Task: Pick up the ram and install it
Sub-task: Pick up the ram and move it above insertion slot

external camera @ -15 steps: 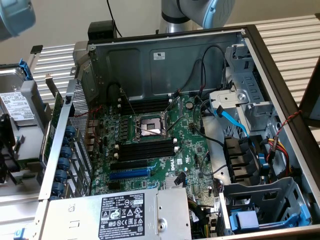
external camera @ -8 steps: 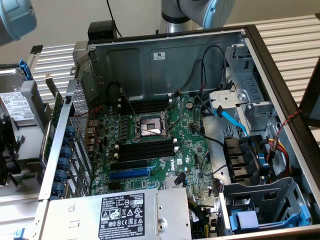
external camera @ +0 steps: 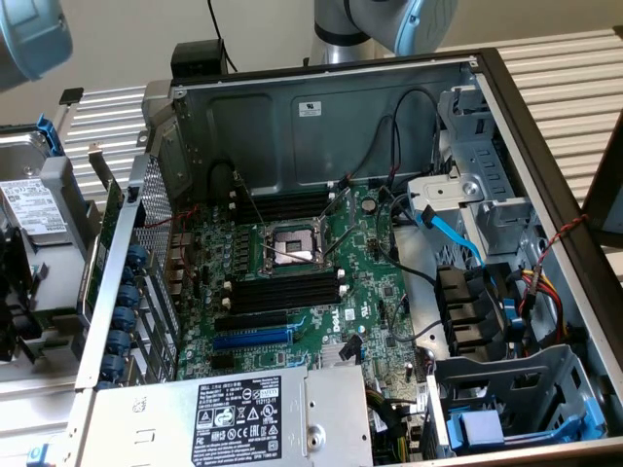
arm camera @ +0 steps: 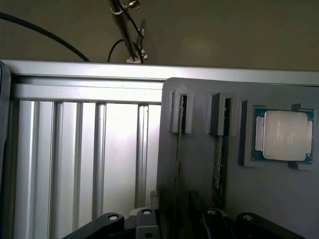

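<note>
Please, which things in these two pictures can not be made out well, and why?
1. Wrist view: the ram stands edge-on in the gray holder; its chips and label are hidden.
2. Wrist view: the picture's edge cuts off the gripper.
3. Exterior view: the power supply label print is too small to read.
4. Exterior view: the top edge cuts off the robot arm.

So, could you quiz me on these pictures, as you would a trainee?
1. True or false: the computer case is closed up.
2. The long expansion slot on the motherboard is: A red, B blue, C white.
3. Fill in: in the wrist view, the ram stands on edge in a ___ holder beside the processor chip.
Key: 1 false; 2 B; 3 grey.
</note>
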Available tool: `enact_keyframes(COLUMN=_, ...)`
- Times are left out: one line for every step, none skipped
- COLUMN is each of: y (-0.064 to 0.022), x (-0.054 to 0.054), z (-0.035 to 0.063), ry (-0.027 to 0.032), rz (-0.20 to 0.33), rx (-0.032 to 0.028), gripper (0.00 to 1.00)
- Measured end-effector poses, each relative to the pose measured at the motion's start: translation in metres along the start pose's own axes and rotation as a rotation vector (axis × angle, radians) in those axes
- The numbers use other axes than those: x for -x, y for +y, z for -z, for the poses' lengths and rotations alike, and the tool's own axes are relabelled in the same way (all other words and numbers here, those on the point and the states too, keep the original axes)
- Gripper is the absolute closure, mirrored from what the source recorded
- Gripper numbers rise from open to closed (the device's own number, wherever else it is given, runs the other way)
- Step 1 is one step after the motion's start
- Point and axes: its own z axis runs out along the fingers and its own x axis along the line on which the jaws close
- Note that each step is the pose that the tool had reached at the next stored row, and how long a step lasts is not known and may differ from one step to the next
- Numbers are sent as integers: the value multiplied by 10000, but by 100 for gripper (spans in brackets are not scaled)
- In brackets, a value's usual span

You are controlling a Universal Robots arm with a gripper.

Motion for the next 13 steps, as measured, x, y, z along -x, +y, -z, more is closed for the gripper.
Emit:
enact_keyframes(y=0, x=0, z=0, ry=0, rz=0, rx=0, gripper=65)
enact_keyframes(y=0, x=0, z=-1, ry=0, rz=0, rx=0, gripper=65)
enact_keyframes(y=0, x=0, z=-1, ry=0, rz=0, rx=0, gripper=72)
enact_keyframes(y=0, x=0, z=-2, ry=0, rz=0, rx=0, gripper=78)
enact_keyframes(y=0, x=0, z=-2, ry=-2, rz=-1, rx=0, gripper=78)
enact_keyframes(y=0, x=0, z=-2, ry=1, rz=0, rx=1, gripper=84)
enact_keyframes(y=0, x=0, z=-1, ry=1, rz=0, rx=1, gripper=87)
enact_keyframes(y=0, x=0, z=-2, ry=0, rz=0, rx=0, gripper=87)
enact_keyframes(y=0, x=0, z=-2, ry=0, rz=0, rx=0, gripper=87)
enact_keyframes(y=0, x=0, z=-2, ry=0, rz=0, rx=0, gripper=87)
enact_keyframes(y=0, x=0, z=2, ry=-2, rz=0, rx=-4, gripper=87)
enact_keyframes(y=0, x=0, z=17, ry=-3, rz=1, rx=-7, gripper=87)
enact_keyframes(y=1, x=0, z=50, ry=-2, rz=0, rx=-3, gripper=87)
